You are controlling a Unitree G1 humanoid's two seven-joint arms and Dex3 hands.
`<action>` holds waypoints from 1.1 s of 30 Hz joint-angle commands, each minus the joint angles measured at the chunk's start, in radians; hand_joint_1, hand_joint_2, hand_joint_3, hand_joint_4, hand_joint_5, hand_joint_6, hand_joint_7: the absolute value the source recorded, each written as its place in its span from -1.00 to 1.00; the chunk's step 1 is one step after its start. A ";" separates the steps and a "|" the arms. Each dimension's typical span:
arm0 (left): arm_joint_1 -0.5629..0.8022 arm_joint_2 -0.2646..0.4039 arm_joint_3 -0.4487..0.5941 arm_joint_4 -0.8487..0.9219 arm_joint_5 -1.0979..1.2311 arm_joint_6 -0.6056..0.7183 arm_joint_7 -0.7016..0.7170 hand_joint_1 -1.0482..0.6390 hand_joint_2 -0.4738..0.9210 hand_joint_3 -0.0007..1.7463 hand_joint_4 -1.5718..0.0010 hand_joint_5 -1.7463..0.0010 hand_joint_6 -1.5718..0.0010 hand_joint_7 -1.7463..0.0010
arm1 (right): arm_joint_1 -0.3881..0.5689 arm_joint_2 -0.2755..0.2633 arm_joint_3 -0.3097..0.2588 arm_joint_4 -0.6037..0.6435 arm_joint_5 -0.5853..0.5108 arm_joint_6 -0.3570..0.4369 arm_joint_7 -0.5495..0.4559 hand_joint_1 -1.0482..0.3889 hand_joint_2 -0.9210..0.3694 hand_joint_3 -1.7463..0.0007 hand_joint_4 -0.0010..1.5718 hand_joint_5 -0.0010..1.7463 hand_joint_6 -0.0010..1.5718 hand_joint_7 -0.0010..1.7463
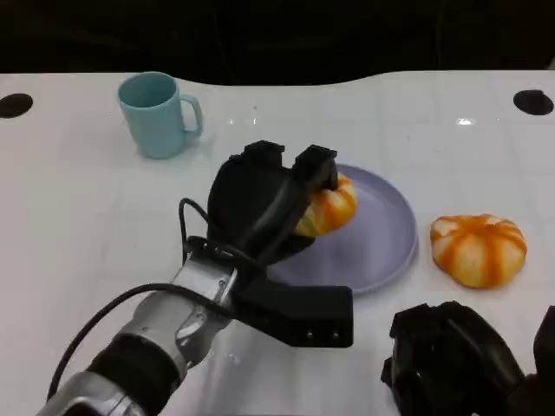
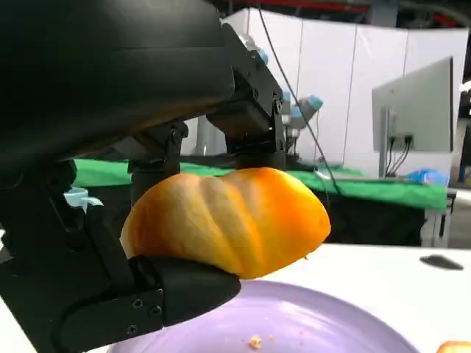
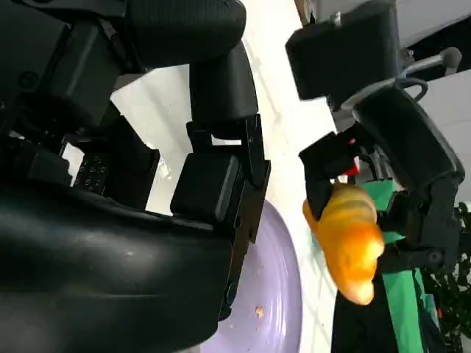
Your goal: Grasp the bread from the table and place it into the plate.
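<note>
I am holding the bread [image 1: 331, 206] in my left hand [image 1: 276, 201] just above the purple plate [image 1: 381, 234], fingers clamped around it (a second loaf [image 1: 479, 249] lies beside the plate), ready to release; my right hand [image 1: 460, 360] is resting near the plate, its state unclear.

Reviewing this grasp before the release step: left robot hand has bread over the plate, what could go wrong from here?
1. The held bread hangs above the plate, not resting on it; released here, it might roll off.
2. The left robot hand hovers near the plate's near-left rim, so opening or withdrawing could nudge the plate.
</note>
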State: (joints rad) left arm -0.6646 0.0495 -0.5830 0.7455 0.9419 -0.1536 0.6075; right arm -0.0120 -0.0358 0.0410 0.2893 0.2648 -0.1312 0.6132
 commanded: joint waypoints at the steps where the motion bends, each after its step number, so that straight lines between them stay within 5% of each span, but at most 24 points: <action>1: -0.054 -0.017 -0.016 0.087 -0.015 -0.025 0.023 -0.19 -0.04 0.46 -0.36 -1.00 -0.04 -1.00 | -0.002 -0.006 -0.002 0.002 0.003 -0.008 0.001 -1.00 0.35 -0.57 0.93 0.53 1.00 0.13; 4: -0.076 -0.031 -0.022 0.140 -0.026 -0.050 0.021 -0.23 0.11 0.37 -0.33 -1.00 0.00 -0.98 | -0.003 -0.007 -0.002 0.004 -0.001 -0.009 -0.003 -1.00 0.35 -0.58 0.92 0.52 1.00 0.14; 10: -0.118 -0.051 -0.023 0.219 -0.074 -0.096 -0.055 -0.25 0.32 0.30 -0.06 -0.85 0.22 -0.34 | 0.000 -0.006 0.003 -0.008 -0.005 0.003 -0.014 -1.00 0.38 -0.59 0.94 0.51 1.00 0.14; 13: -0.124 -0.044 -0.029 0.223 -0.087 -0.104 -0.110 -0.32 0.42 0.04 0.12 -0.77 0.43 -0.07 | 0.002 -0.004 0.004 -0.009 -0.002 0.004 -0.015 -1.00 0.39 -0.59 0.93 0.50 1.00 0.14; 18: -0.122 -0.023 -0.038 0.200 -0.099 -0.094 -0.226 -0.55 0.95 -0.74 0.50 -0.30 0.83 0.08 | 0.003 -0.005 0.006 -0.010 0.001 -0.005 -0.007 -1.00 0.39 -0.59 0.93 0.50 1.00 0.14; 23: -0.111 0.001 -0.044 0.106 -0.109 -0.026 -0.426 -0.78 1.00 -0.65 0.82 -0.09 0.99 0.31 | 0.003 -0.007 0.007 -0.015 -0.004 0.000 -0.014 -1.00 0.40 -0.59 0.92 0.50 1.00 0.14; 24: -0.109 0.012 -0.048 0.069 -0.108 0.004 -0.495 -0.91 1.00 -0.53 0.93 0.14 1.00 0.63 | 0.001 -0.007 0.006 -0.011 -0.002 -0.001 -0.012 -1.00 0.39 -0.60 0.92 0.50 1.00 0.14; 26: -0.099 0.031 -0.055 0.001 -0.104 0.050 -0.590 -0.98 1.00 -0.44 0.98 0.30 1.00 0.82 | 0.000 -0.009 0.005 -0.006 0.000 -0.003 -0.007 -1.00 0.40 -0.60 0.92 0.50 1.00 0.13; 33: -0.042 0.087 -0.059 -0.170 -0.087 0.103 -0.651 -1.00 1.00 -0.33 1.00 0.32 0.99 0.81 | -0.001 -0.012 0.006 -0.010 -0.004 0.001 -0.011 -1.00 0.40 -0.60 0.93 0.50 1.00 0.12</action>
State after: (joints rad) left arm -0.7342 0.1022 -0.6403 0.6260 0.8445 -0.0620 -0.0235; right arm -0.0136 -0.0371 0.0512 0.2878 0.2611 -0.1298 0.6055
